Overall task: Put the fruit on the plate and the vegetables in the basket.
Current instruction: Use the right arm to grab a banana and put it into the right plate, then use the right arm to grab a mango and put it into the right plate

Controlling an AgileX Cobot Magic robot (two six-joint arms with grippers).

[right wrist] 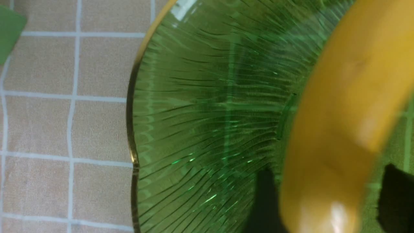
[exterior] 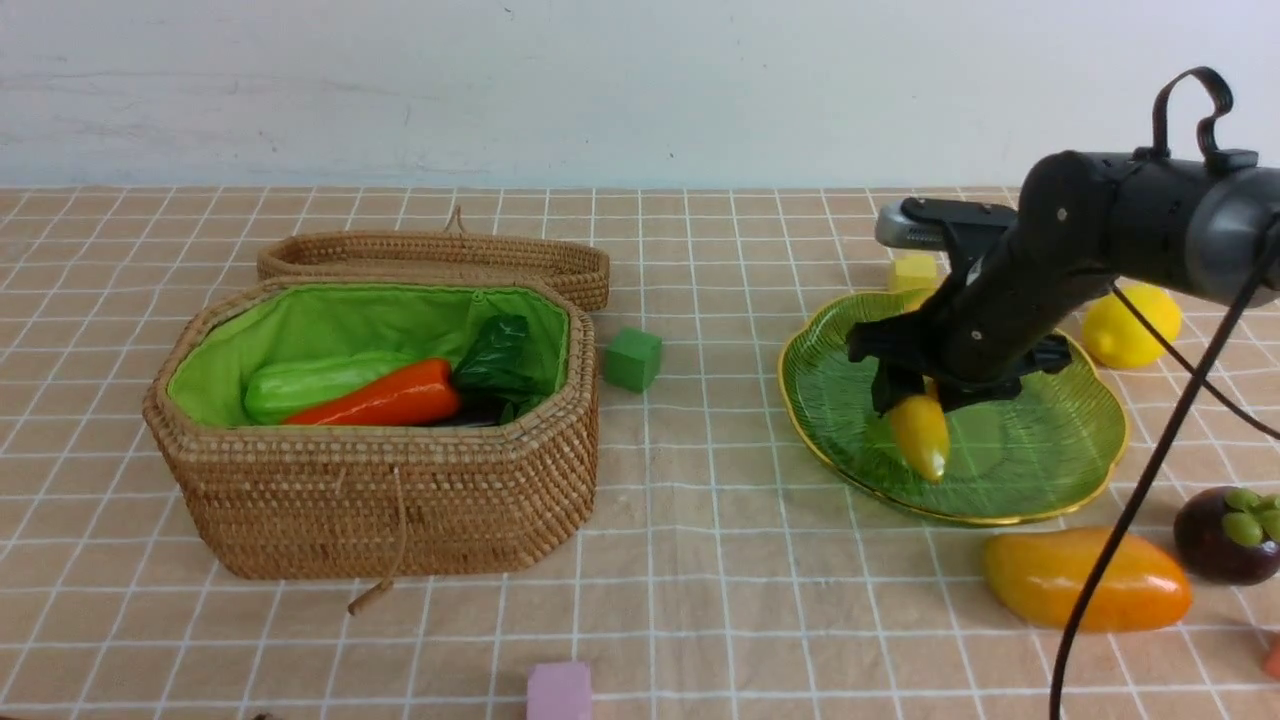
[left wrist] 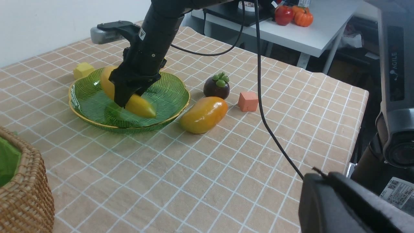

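Over the plate (right wrist: 200, 113), the right wrist view shows the right pincer (right wrist: 330, 197) spread around the banana (right wrist: 343, 97).

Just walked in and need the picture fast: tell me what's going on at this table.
The right gripper is down over the plate, its jaws parted around the banana, which lies in the dish. The lemon, mango and mangosteen sit on the tablecloth beside the plate. The basket stands open with the cucumber and red pepper inside.
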